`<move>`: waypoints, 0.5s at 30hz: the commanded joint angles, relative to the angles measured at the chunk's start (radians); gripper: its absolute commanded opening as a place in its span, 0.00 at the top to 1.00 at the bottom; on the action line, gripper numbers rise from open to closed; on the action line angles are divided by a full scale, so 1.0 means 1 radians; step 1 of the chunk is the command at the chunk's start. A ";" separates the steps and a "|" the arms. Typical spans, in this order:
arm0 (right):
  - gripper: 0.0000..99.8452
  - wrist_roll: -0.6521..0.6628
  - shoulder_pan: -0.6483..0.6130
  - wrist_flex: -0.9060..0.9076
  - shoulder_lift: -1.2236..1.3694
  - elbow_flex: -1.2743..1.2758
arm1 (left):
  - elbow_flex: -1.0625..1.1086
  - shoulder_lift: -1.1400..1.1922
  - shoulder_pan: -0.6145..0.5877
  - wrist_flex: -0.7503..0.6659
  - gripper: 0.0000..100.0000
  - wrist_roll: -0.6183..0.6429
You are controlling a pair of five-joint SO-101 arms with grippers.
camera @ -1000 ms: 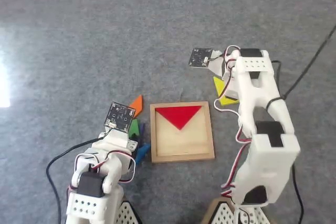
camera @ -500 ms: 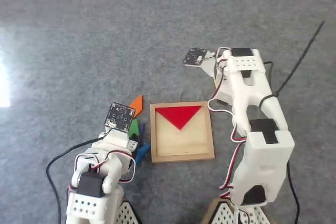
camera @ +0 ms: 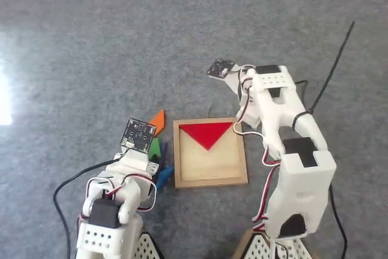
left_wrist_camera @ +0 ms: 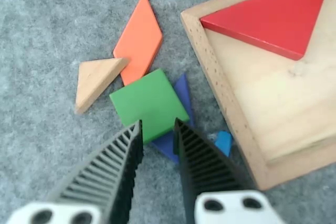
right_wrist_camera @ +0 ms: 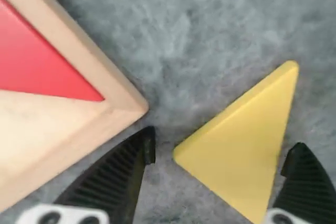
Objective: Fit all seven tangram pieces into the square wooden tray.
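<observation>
Right wrist view: the right tool (right_wrist_camera: 221,144) gapes wide and empty, straddling the yellow triangle (right_wrist_camera: 247,148), which lies on the surface (right_wrist_camera: 210,24) just beside the tray (right_wrist_camera: 73,124) corner. Left tool (left_wrist_camera: 157,129), slightly parted, holds nothing.

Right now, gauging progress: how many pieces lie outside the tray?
6: orange parallelogram, tan triangle, green square, dark blue piece, light blue piece beside the tray; yellow triangle at the right gripper.

My left arm (camera: 130,195) and right arm (camera: 303,192) were white and blocky with black motors (camera: 299,147). Red, white and black wires (camera: 265,150) looped along them. My left gripper (left_wrist_camera: 157,128) had black ridged fingers (left_wrist_camera: 113,177); behind the jaws sat a white base (left_wrist_camera: 52,214) with round holes.
</observation>
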 commanded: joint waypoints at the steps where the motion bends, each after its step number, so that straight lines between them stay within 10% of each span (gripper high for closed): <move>1: 0.60 0.075 -0.015 0.007 -0.031 0.049 | -0.013 -0.021 0.002 0.005 0.91 -0.002; 15: 0.55 0.035 0.022 -0.053 -0.033 0.077 | -0.013 -0.021 0.002 0.005 0.91 -0.002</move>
